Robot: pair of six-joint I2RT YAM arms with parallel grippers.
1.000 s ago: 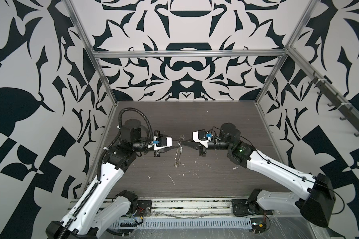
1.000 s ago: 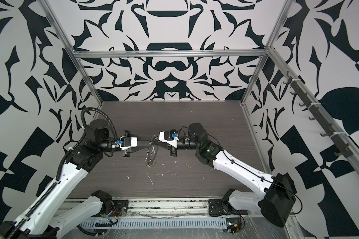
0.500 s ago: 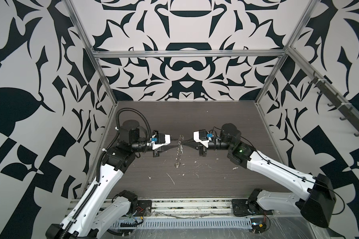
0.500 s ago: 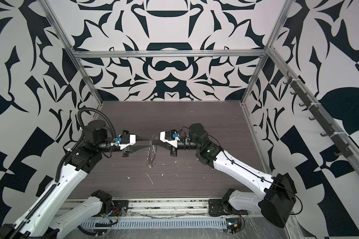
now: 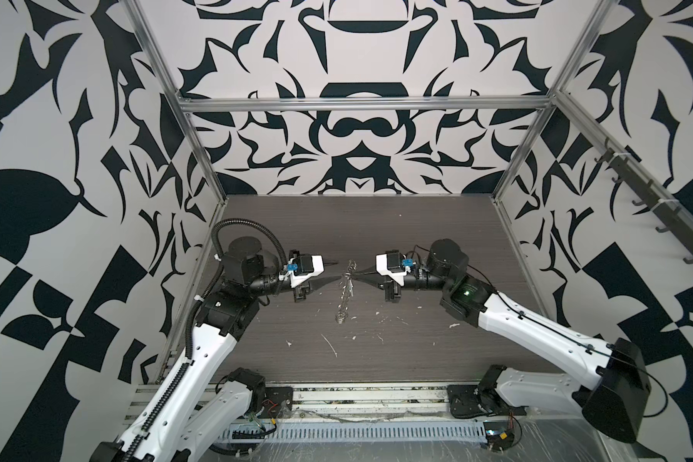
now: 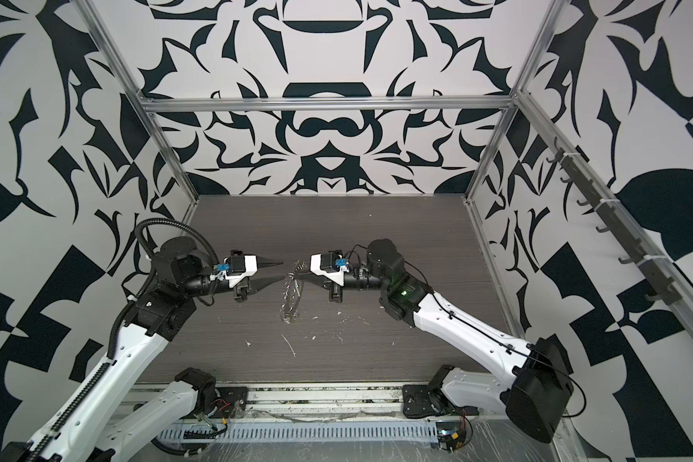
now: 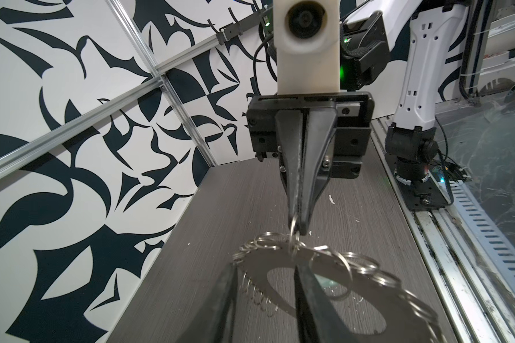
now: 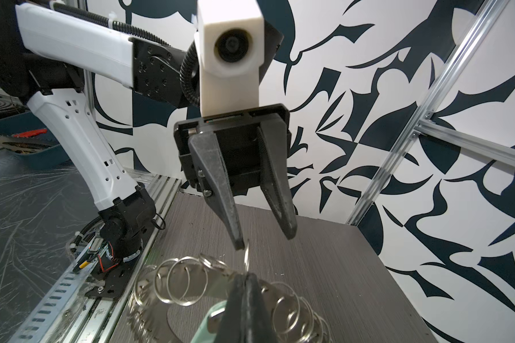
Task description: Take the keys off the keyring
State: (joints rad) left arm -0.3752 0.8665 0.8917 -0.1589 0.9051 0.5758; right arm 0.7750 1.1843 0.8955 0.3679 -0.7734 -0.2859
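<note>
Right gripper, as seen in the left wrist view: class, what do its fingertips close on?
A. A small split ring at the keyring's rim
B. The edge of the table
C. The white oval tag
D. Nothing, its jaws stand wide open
A: in the left wrist view the right gripper has its tips shut together on a small split ring at the rim of the keyring.

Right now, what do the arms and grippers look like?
The left arm and right arm have white shells and black joints. A black ribbed hose follows the left; a green light shows on the right. The left gripper and right gripper have pointed black fingers.
</note>
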